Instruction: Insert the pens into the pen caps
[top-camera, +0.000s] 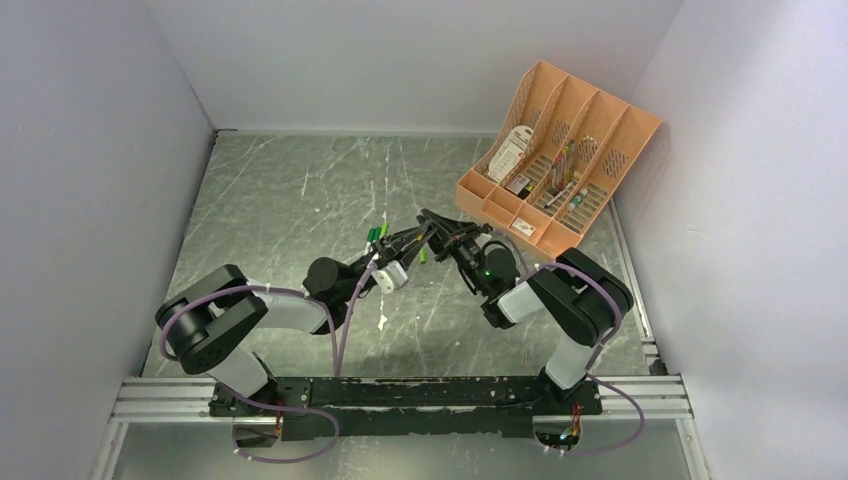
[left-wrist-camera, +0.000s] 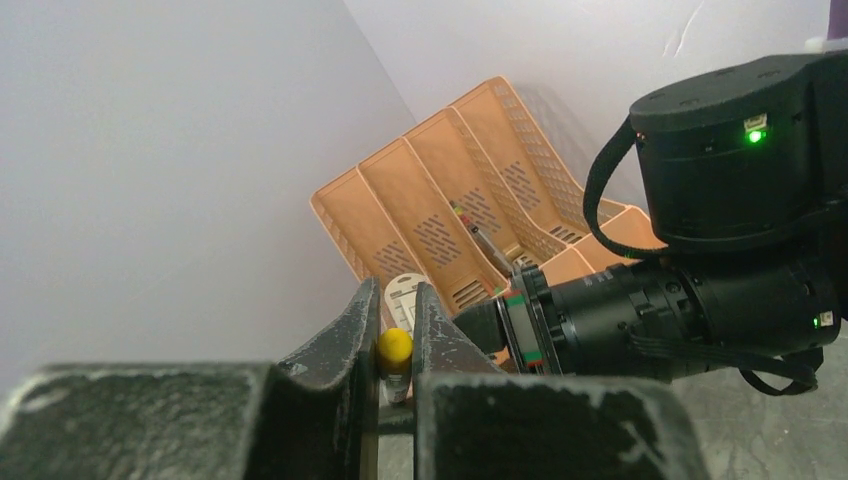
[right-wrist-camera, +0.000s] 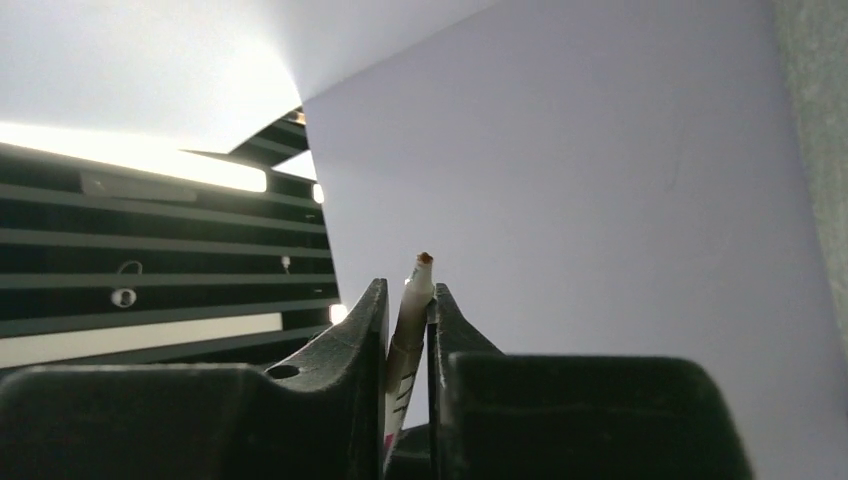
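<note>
We are clamping a pen cap (left-wrist-camera: 394, 346) in the left gripper (left-wrist-camera: 396, 300) and a pen (right-wrist-camera: 405, 335), tip poking past the fingers, in the right gripper (right-wrist-camera: 408, 295); by our judgement, lining up both axes matters most.

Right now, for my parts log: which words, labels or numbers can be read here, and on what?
No text is legible.
Pale grey-white marker pen: dark print on the barrel, blurred.
White card in the orange plastic slotted organizer: print too small to read.
</note>
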